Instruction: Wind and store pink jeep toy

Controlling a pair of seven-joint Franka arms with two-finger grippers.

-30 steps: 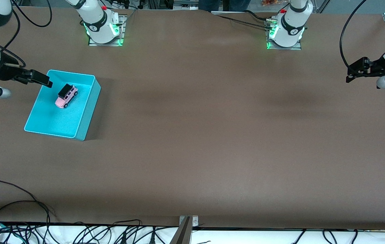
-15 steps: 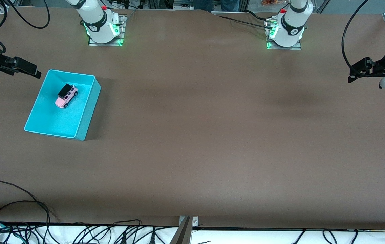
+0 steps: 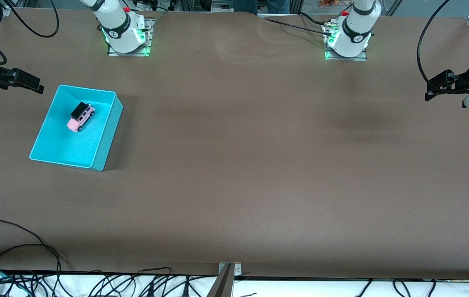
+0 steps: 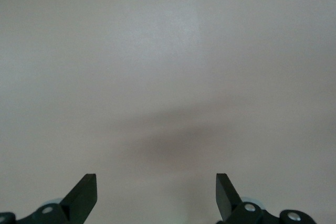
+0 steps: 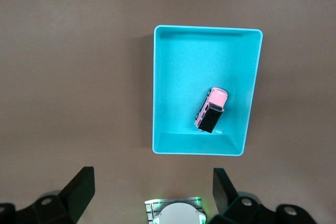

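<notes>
Brown matting covers the whole table [image 3: 234,165], with black cables strung along the lower edge of the front view. I can read no brand or lettering anywhere; the only markings I see are the green lights glowing at both arm bases along the top of the frame.

I see the pink jeep toy [image 3: 81,116] resting on its wheels inside the turquoise bin [image 3: 106,136], in the part of the bin farther from the front camera, black roof pointing toward the bases. The bin sits at the right arm's end of the table, in the left part of the frame. My right wrist view shows the same from above: jeep [image 5: 211,110] lying at a slant on the bin floor [image 5: 178,77], clear of the walls.

The right gripper [image 3: 32,84] hangs at the upper left of the frame, over bare table just beside the bin's corner, jaws spread wide and holding nothing. Compared with half a second ago it has drawn slightly farther from the bin; a second ago it reached over the bin's rim.

The left gripper [image 3: 434,88] waits at the upper right edge, jaws wide over bare matting, barely shifted. Jeep and bin have not moved.
</notes>
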